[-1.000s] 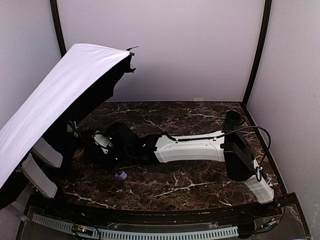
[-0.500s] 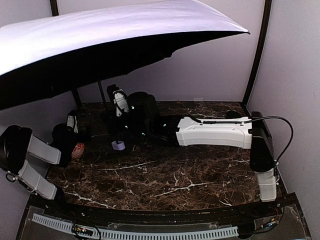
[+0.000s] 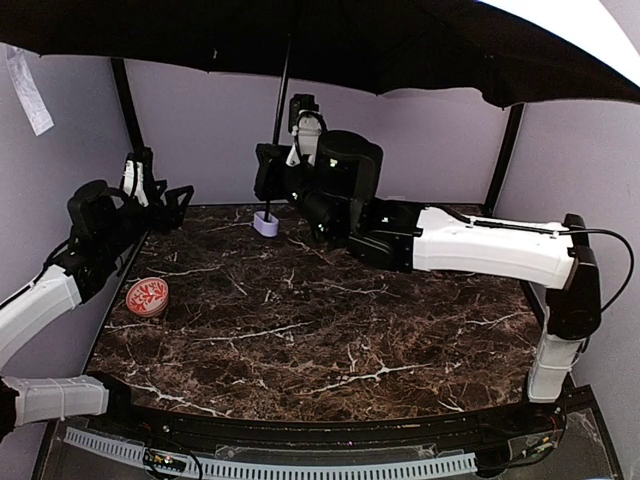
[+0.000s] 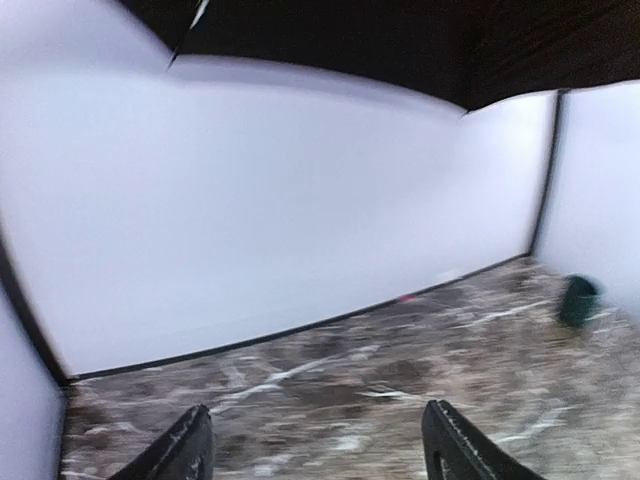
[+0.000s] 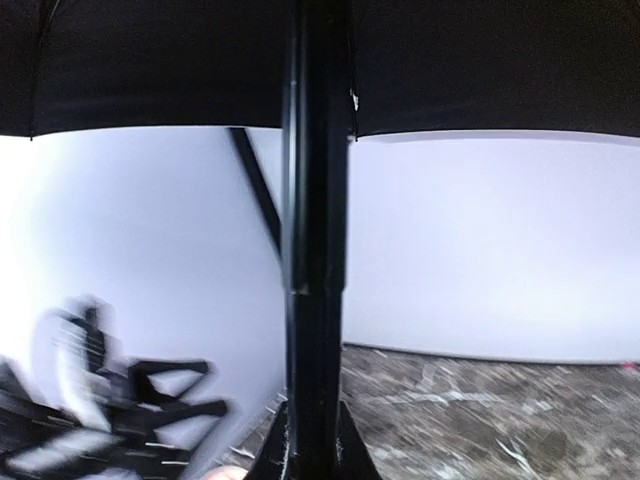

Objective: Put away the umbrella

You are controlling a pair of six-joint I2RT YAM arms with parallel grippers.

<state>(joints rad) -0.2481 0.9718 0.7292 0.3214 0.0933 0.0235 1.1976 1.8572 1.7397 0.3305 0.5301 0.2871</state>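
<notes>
The umbrella (image 3: 350, 40) stands fully open above the table (image 3: 330, 350), so nothing is put away yet. The right gripper (image 3: 273, 172) is clamped on its shaft (image 5: 315, 200). The left gripper (image 4: 315, 450) gapes wide and is empty.

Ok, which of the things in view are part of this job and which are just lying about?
Job: umbrella, open, shaft clamped in the right gripper; left gripper, open and empty.
Lying about: red round disc on the table; blurred dark green object.
</notes>
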